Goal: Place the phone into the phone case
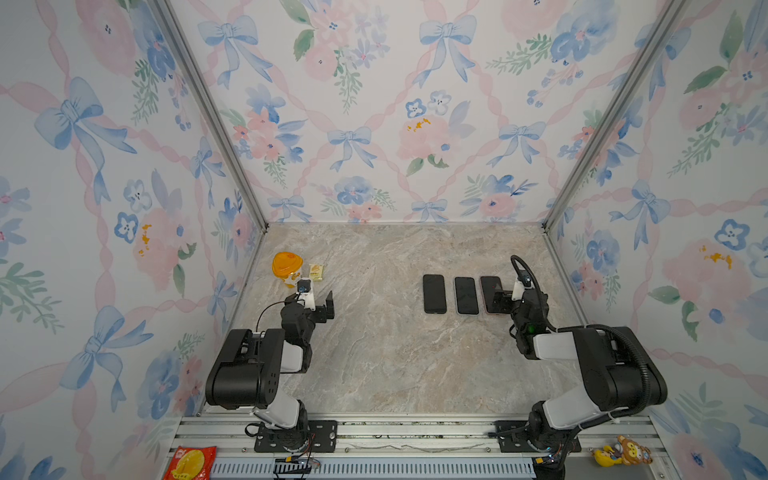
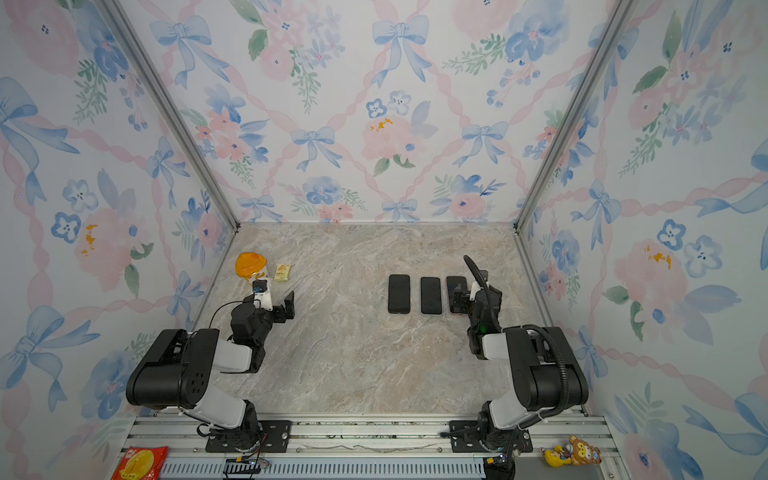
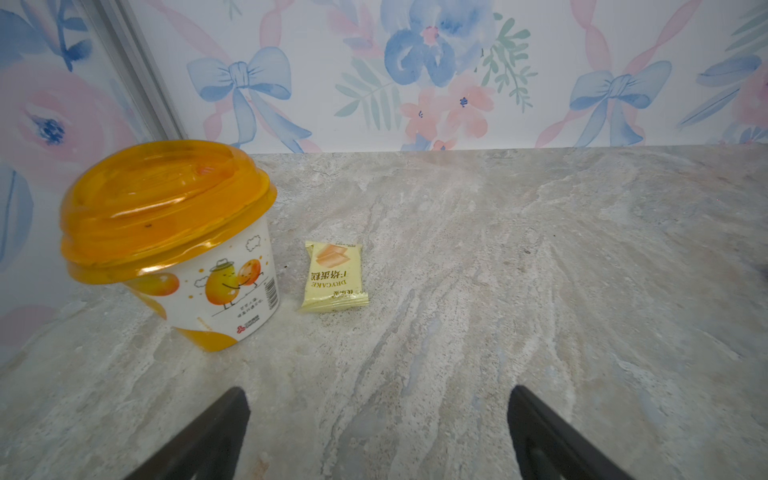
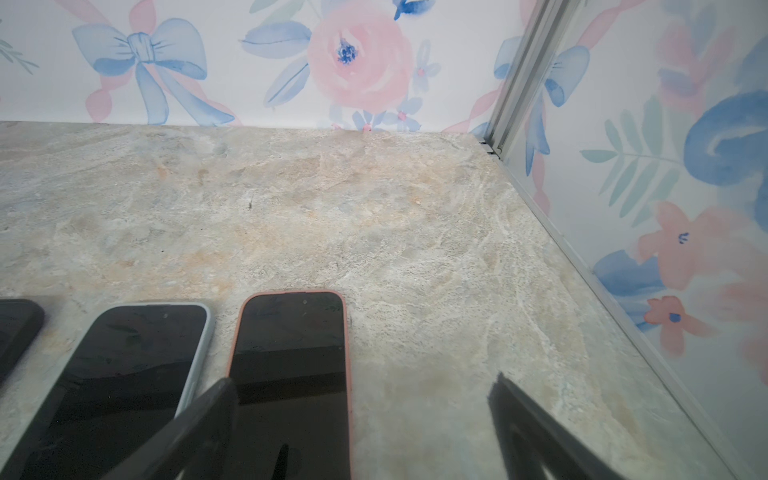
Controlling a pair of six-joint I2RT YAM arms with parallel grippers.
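Three dark-faced phones or phone cases lie side by side on the marble table (image 1: 374, 353), right of centre. The left one (image 1: 434, 293) (image 2: 399, 293) has a black rim. A pale blue rim frames the middle one (image 1: 465, 295) (image 4: 124, 365). The right one (image 1: 490, 289) (image 4: 293, 353) has a pink rim, apparently a case. Neither the middle one nor the right one is an empty phone case, but I cannot tell whether the left one is. My right gripper (image 1: 500, 301) (image 4: 363, 382) hangs open over the pink-rimmed phone's near end and holds nothing. My left gripper (image 1: 328, 307) (image 3: 379, 391) is open and empty over bare table at the left.
An orange-lidded cup (image 1: 286, 266) (image 3: 166, 232) and a yellow snack packet (image 1: 316, 272) (image 3: 334, 276) stand just beyond the left gripper. The floral side wall (image 4: 665, 249) runs close to the right of the row of three. A red snack bag (image 1: 189, 463) and a toy (image 1: 621, 451) lie by the front rail.
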